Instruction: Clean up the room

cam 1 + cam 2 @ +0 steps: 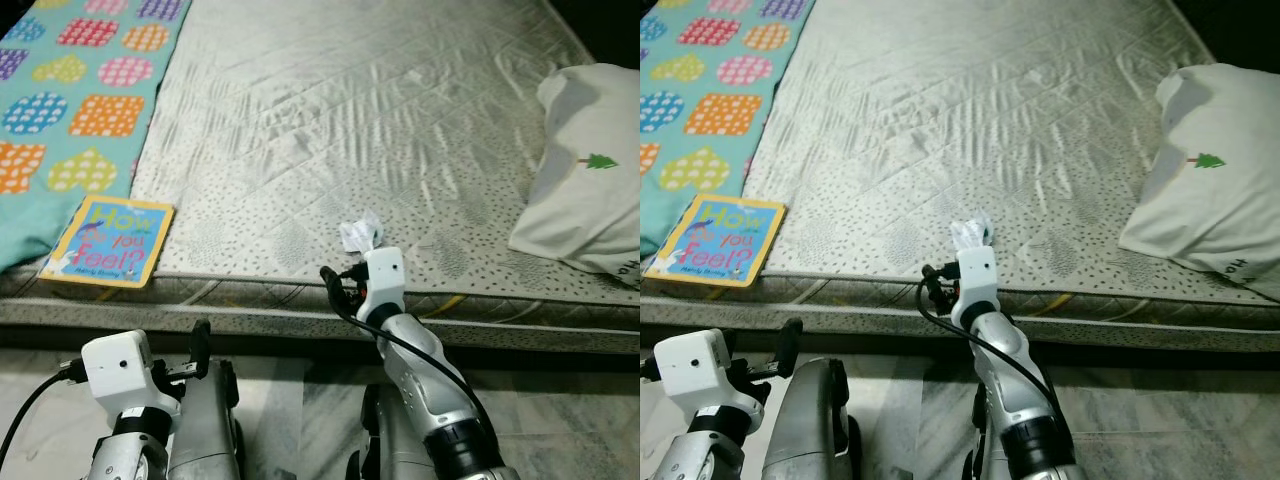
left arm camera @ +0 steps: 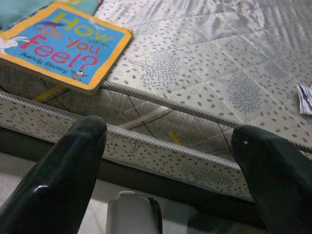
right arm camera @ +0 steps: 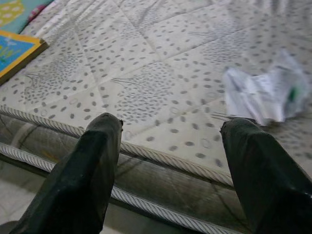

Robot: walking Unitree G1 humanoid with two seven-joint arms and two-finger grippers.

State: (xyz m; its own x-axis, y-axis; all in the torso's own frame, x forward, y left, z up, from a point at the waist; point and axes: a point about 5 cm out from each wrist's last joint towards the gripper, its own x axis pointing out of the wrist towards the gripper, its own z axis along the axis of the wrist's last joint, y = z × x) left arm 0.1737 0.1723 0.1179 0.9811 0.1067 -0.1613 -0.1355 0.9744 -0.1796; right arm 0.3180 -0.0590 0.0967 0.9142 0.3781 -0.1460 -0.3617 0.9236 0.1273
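Head views: a grey quilted mattress lies on the floor. A crumpled wrapper sits on it near the front edge. The right gripper is raised at that edge, just short of the wrapper. A book lies at the mattress's front left corner, beside a teal blanket with coloured hearts. A white pillow rests at the right. The left gripper hangs low over the floor, in front of the mattress side.

Left wrist view: both fingers stand well apart — released, nothing between them — facing the mattress edge below the book.

Right wrist view: the fingers are spread wide and empty. The wrapper lies on the mattress just beyond them, untouched.
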